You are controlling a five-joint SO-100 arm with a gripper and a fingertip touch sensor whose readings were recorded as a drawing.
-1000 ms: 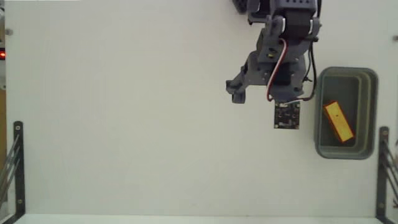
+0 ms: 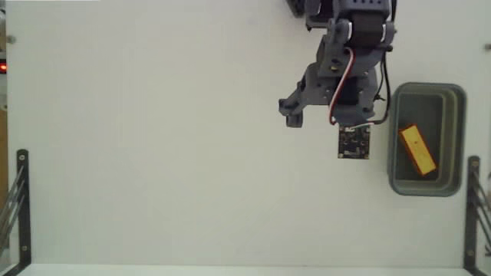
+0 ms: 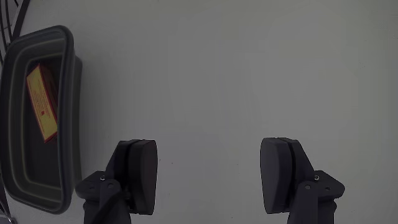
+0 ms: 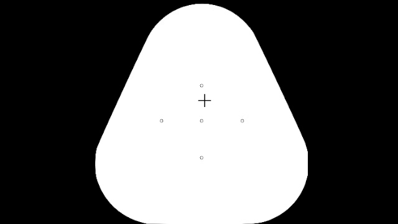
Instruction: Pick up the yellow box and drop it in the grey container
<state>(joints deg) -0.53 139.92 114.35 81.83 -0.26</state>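
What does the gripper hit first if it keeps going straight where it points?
Probably just the bare white table. The open gripper has nothing between or ahead of its fingers; the grey container with the yellow box sits off to the left.

Dark arm (image 2: 345,69) folded near top edge, jaws spread wide, gripping nothing

Robot test bench or hobby lab, plain white table (image 2: 153,153) filling the fixed view, dark 3D-printed arm (image 2: 341,69) with exposed servo wires and bare camera board (image 2: 354,142), black metal brackets (image 2: 21,207) at table edges
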